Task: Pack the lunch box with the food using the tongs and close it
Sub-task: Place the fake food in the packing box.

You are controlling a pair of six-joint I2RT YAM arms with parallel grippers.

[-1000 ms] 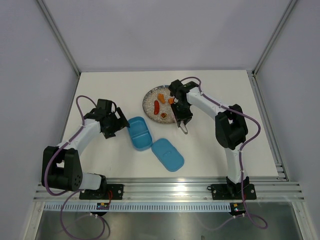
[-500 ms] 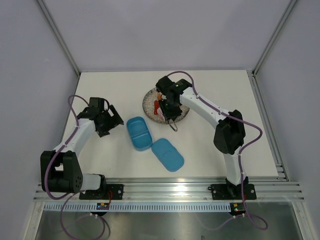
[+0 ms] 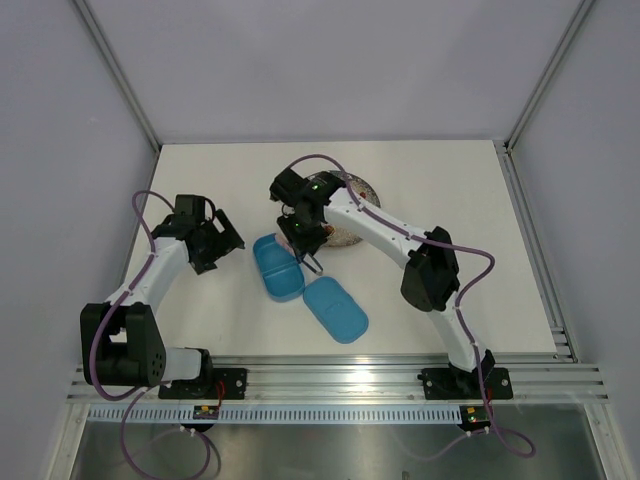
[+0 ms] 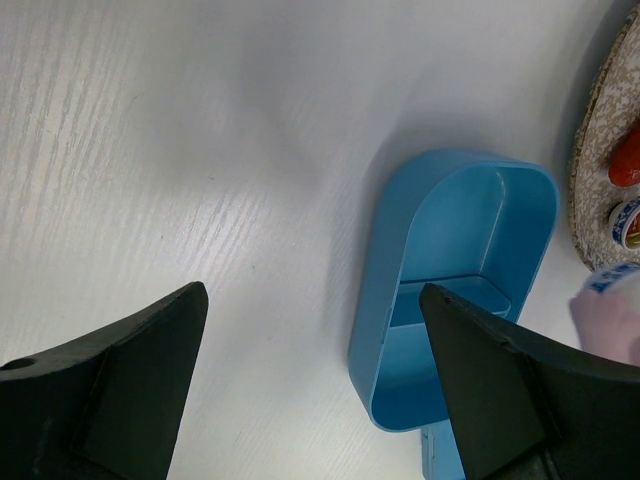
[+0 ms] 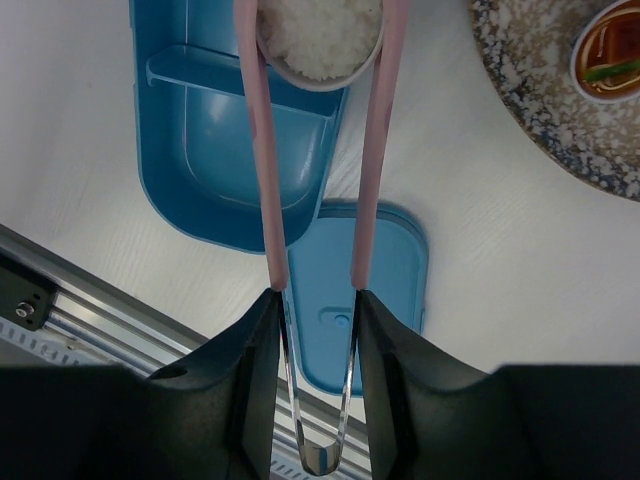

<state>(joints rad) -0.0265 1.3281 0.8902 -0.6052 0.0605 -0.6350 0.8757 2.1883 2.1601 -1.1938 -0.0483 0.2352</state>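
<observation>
The open blue lunch box (image 3: 278,267) lies at the table's middle, with its flat lid (image 3: 335,309) beside it. My right gripper (image 5: 317,300) is shut on the pale pink tongs (image 5: 262,150). The tong tips pinch a small white cup of rice (image 5: 320,35) above the box (image 5: 225,150), near its inner divider. More food sits on the speckled plate (image 5: 545,100), including a small orange-brown piece (image 5: 605,50). My left gripper (image 4: 312,295) hangs open over bare table to the left of the box (image 4: 460,290), holding nothing. A red piece (image 4: 628,160) shows on the plate's edge.
The plate (image 3: 350,205) lies behind the box, mostly covered by my right arm. The lid (image 5: 362,285) rests just in front of and right of the box. The metal rail (image 3: 330,385) runs along the near table edge. Grey walls enclose the table.
My right arm swung left from the plate to above the lunch box, carrying the cup of rice in the tongs. My left gripper drew back slightly to the left.
</observation>
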